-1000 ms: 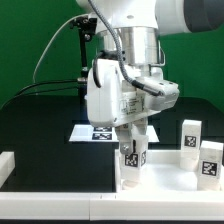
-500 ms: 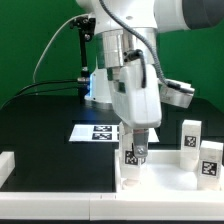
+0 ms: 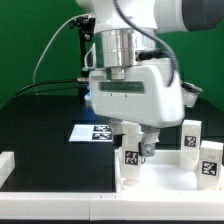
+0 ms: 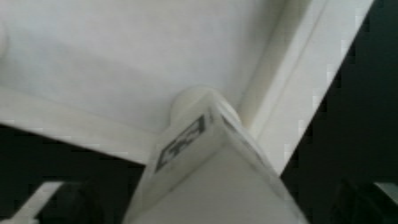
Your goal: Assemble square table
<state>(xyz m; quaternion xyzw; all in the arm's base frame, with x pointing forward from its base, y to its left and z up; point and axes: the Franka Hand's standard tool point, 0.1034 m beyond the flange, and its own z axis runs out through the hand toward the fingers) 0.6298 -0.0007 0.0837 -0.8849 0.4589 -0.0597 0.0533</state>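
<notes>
The white square tabletop (image 3: 168, 180) lies at the front right of the black table, rim up. My gripper (image 3: 134, 150) points straight down and is open around a white tagged leg (image 3: 130, 157) that stands upright in the tabletop's near-left corner. In the wrist view the leg (image 4: 210, 165) runs up between my dark fingers (image 4: 50, 203), its far end against the tabletop floor (image 4: 107, 70) beside the raised rim (image 4: 294, 70). Two more tagged legs (image 3: 190, 134) (image 3: 210, 160) stand at the exterior view's right.
The marker board (image 3: 92, 133) lies flat behind the gripper. A plain white bar (image 3: 8, 165) lies at the exterior view's left edge. A dark stand with cables rises at the back.
My wrist has turned about its vertical axis and my gripper has let go of the leg; the hand's broad side now faces the exterior camera. The leg stays in the same corner.
</notes>
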